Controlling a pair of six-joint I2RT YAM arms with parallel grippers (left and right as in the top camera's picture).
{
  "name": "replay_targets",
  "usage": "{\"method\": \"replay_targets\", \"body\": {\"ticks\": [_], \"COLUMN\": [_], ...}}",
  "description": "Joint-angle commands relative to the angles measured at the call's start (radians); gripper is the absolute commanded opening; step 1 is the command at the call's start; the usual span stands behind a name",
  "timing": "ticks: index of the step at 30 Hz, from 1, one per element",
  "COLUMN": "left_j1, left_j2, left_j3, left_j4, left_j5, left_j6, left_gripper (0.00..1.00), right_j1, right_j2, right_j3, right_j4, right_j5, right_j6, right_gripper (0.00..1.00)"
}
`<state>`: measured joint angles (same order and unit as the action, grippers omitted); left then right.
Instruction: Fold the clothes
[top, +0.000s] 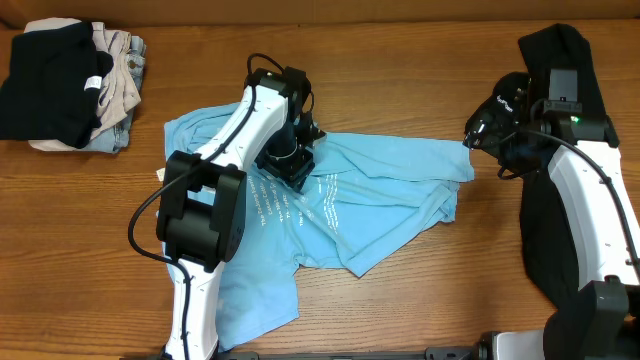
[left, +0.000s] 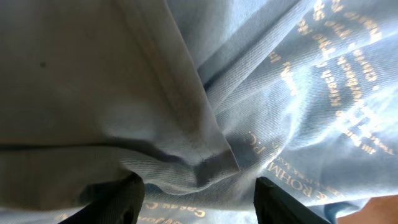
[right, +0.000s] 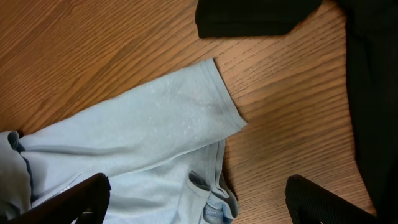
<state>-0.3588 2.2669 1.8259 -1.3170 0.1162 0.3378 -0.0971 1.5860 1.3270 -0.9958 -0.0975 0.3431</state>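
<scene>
status: light blue cotton T-shirt (top: 380, 190) with white lettering lies crumpled and partly spread on the brown wood-grain table (top: 400, 70). One flap runs from the shirt's middle toward the near table edge, beside the left arm.

the left gripper (left: 199, 196) is down on the shirt's middle, right at the lettering. Its jaws are apart, straddling a raised hem fold. Cloth sits between the fingers (left: 121, 199), but the left wrist view shows no pinch.

the right gripper (right: 199, 202) hovers just off the shirt's right sleeve end. Jaws are spread wide and nothing is held. Below it are the sleeve cuff, part of the collar and bare wood. Can't tell how high it is above the cloth.

black soft garment (top: 560, 60) lies right of the shirt, under the right arm. It's near the sleeve cuff but not touching, with a strip of wood between them.

stack of folded clothes (top: 70, 85) sits well left of the shirt, at the far edge and apart from it. A black piece is on top, with beige and denim-blue pieces under it.
</scene>
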Motion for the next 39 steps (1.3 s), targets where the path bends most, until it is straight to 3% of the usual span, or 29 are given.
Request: {"method": "replay_targets", "body": {"ticks": [1, 9, 14, 17, 30, 33, 39], "left_j1": [-0.010, -0.058, -0.076, -0.076, -0.077, -0.077, -0.076], "left_j2": [-0.010, -0.010, -0.010, -0.010, -0.010, -0.010, -0.010], "left_j3": [-0.050, -0.137, -0.127, -0.110, -0.023, -0.024, -0.024], "left_j4": [0.026, 0.161, 0.202, 0.193, 0.093, 0.099, 0.121], "left_j5": [-0.013, -0.230, -0.304, -0.307, -0.264, -0.229, -0.219], "left_j6": [0.037, -0.064, -0.146, -0.176, -0.182, -0.181, -0.181], "left_gripper": [0.58, 0.56, 0.35, 0.31, 0.41, 0.33, 0.04], "right_j1": [0.001, 0.001, 0.001, 0.001, 0.001, 0.001, 0.001], "right_j2": [0.002, 0.002, 0.002, 0.002, 0.002, 0.002, 0.002], "right_j3": [-0.001, -0.001, -0.001, -0.001, -0.001, -0.001, -0.001], "right_j4": [0.009, 0.025, 0.026, 0.027, 0.038, 0.038, 0.037], "right_j5": [-0.001, -0.001, -0.001, -0.001, -0.001, -0.001, -0.001], "right_j6": [-0.003, -0.003, -0.003, -0.003, -0.003, -0.003, -0.003], "right_gripper": [0.94, 0.94, 0.94, 0.94, 0.94, 0.94, 0.89]}}
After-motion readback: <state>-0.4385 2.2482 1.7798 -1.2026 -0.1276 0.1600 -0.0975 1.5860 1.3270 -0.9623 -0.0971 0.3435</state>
